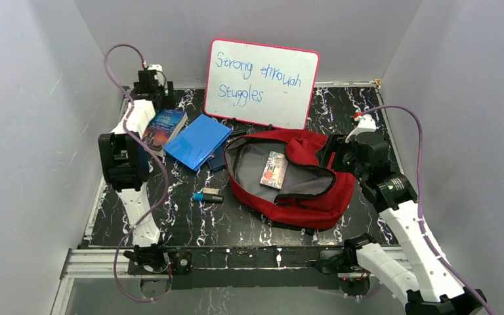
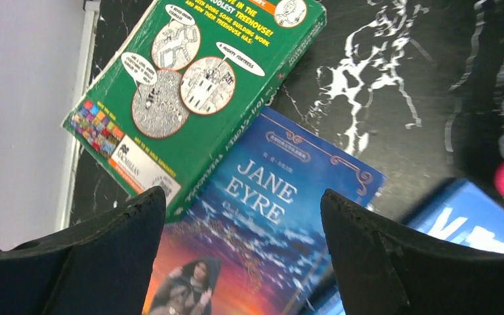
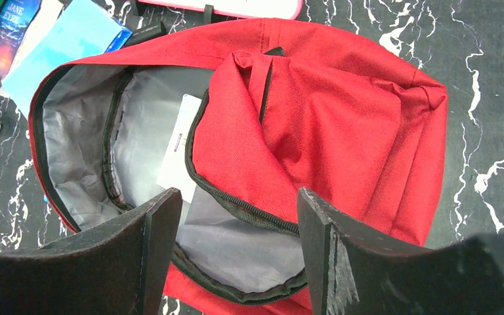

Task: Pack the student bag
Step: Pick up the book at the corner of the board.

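Note:
The student bag (image 1: 315,190) is a red backpack lying unzipped in the middle of the table, its grey lining showing. A small printed card (image 1: 273,169) lies inside; in the right wrist view it shows as a white slip (image 3: 180,141) in the bag (image 3: 341,125). My right gripper (image 1: 336,153) (image 3: 239,197) hangs open just above the bag's right zipper rim, with nothing between its fingers. My left gripper (image 1: 153,104) (image 2: 243,197) is open at the back left, above a Jane Eyre book (image 2: 262,223) partly covered by a green paperback (image 2: 190,85).
A blue folder (image 1: 198,141) lies between the books and the bag. A whiteboard (image 1: 262,82) with handwriting leans at the back. A small blue-tipped marker (image 1: 208,195) lies left of the bag. Grey walls close in on both sides.

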`<act>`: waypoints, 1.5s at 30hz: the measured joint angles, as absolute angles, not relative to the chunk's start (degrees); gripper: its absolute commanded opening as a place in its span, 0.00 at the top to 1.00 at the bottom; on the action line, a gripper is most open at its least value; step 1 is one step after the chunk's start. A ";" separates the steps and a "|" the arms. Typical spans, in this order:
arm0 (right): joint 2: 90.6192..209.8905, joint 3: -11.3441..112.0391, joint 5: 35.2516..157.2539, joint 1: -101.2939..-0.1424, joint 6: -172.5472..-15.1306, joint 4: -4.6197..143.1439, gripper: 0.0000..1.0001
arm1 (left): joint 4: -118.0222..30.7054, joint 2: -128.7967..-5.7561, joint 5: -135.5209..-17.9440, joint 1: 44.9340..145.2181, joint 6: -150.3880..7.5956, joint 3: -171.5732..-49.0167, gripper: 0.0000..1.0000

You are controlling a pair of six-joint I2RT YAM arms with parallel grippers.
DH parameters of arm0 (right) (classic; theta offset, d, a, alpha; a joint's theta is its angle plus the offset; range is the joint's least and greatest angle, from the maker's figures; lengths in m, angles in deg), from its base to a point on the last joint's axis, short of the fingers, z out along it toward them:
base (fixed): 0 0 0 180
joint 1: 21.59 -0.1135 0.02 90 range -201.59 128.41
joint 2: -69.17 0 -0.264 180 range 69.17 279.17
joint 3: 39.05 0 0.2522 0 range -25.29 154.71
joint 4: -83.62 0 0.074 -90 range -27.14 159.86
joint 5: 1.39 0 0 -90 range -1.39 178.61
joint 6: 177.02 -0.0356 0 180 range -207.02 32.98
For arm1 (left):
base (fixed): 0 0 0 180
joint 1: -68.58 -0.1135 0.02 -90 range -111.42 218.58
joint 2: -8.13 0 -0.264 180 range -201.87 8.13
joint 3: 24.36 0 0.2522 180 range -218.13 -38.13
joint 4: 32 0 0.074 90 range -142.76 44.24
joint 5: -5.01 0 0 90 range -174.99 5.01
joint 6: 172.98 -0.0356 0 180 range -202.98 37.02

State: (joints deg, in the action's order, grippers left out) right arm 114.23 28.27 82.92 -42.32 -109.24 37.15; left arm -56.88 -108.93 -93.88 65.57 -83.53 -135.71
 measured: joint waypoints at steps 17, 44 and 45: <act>118.04 28.27 84.95 -42.32 -109.33 38.81 0.26 | -48.92 -131.50 -114.34 73.13 -106.61 -153.83 0.18; 123.43 28.12 84.54 -42.32 -109.29 39.18 0.26 | -33.88 -145.27 -124.28 73.02 -122.96 -162.68 0.80; 123.37 28.12 84.54 -42.32 -109.29 39.25 0.26 | -33.58 -145.38 -124.35 72.94 -123.79 -162.72 0.84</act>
State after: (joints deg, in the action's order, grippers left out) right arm 123.37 28.12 84.54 -42.32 -109.29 39.25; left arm -33.58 -145.38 -124.35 72.94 -123.79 -162.72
